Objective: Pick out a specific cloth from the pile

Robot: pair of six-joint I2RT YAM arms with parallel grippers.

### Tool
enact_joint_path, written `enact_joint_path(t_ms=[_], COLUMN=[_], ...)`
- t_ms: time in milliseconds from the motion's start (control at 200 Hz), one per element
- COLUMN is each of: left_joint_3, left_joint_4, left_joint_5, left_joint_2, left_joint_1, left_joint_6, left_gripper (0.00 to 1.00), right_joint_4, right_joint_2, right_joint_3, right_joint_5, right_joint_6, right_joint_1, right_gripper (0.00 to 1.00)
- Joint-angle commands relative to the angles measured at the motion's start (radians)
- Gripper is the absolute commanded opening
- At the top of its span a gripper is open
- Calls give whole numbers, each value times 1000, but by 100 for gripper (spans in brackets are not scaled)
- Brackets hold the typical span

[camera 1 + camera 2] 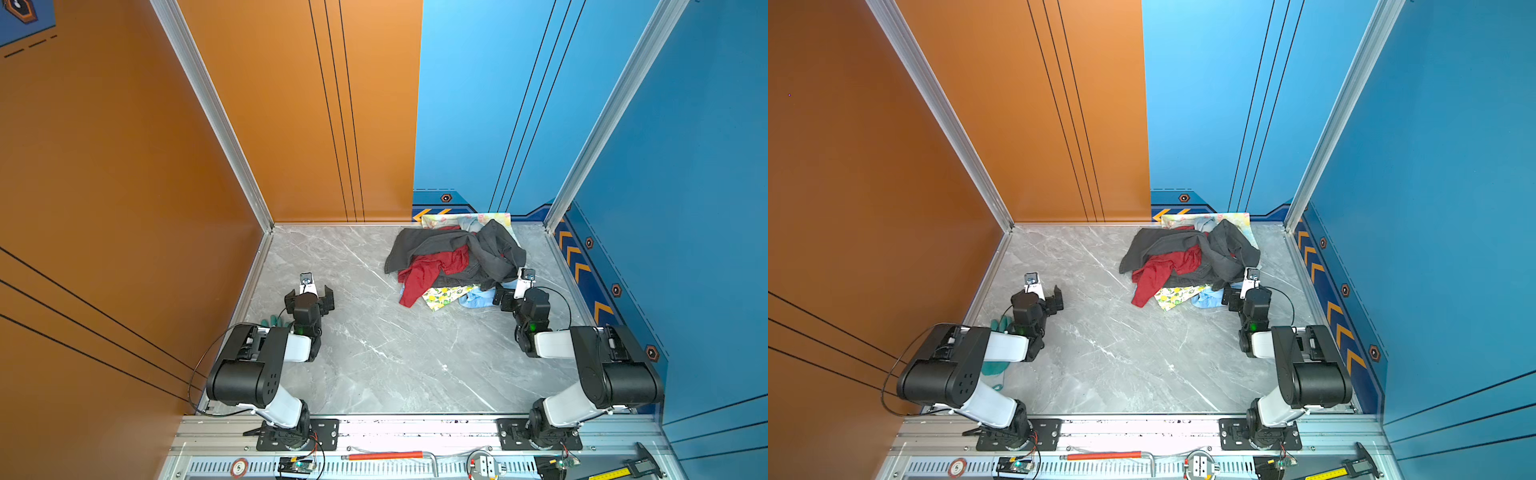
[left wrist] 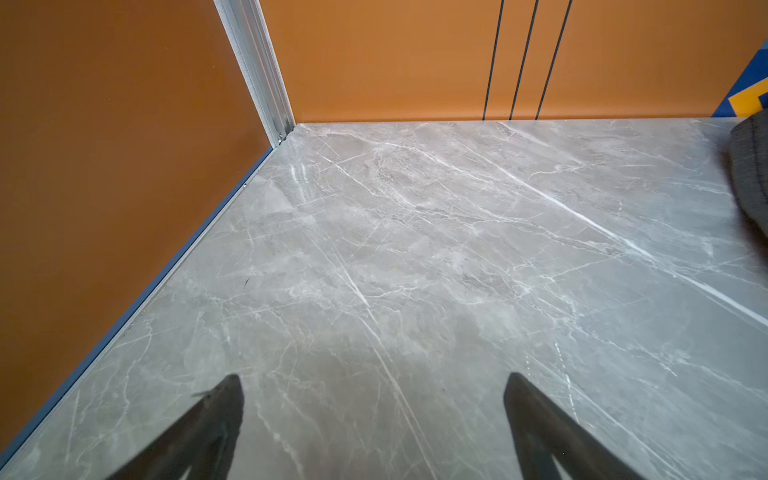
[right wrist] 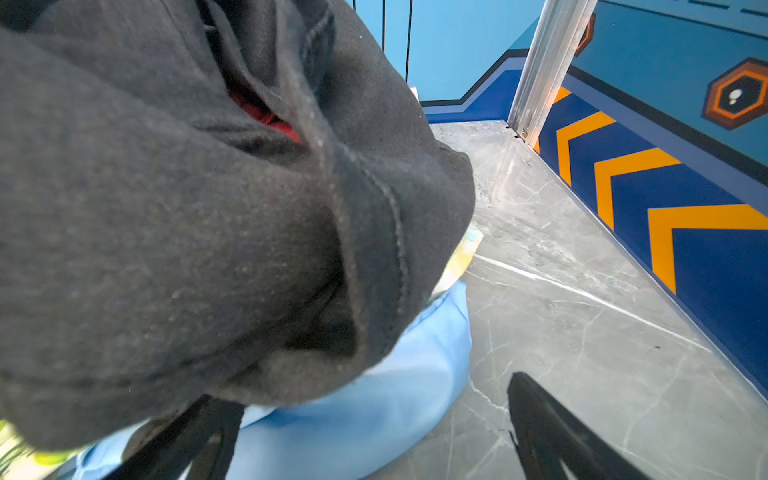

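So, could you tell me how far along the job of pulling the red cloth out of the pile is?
Nothing looks done: the red cloth lies in the pile, partly under the dark grey garment. Both the left gripper and right gripper are open and empty, the right one at the pile's edge. Grasping and pulling the cloth free remain.

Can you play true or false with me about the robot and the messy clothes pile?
1. The red cloth pokes out from under a dark grey garment. True.
2. The left gripper is holding the red cloth. False: it is open over bare table.
3. The right gripper is open beside the pile. True.
4. The lemon-print fabric lies on top of the pile. False: it peeks out at the bottom edge.
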Motion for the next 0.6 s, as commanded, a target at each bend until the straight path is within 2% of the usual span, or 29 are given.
enact_joint_path(t_ms=[0, 596], left_joint_3=[10, 14], left_joint_4=[-3, -6], left_joint_5=[-15, -1], left_joint_2=[2, 3], left_joint_1=[-6, 3], left_joint_6=[13, 8], left_gripper=[98, 98], right_joint_4=[-9, -8], right_joint_2=[-6, -6], right_joint_3=[-6, -6], right_joint_5=[-12, -10], right_joint_6=[11, 10], right_joint_1=[-5, -5], right_gripper=[100, 100])
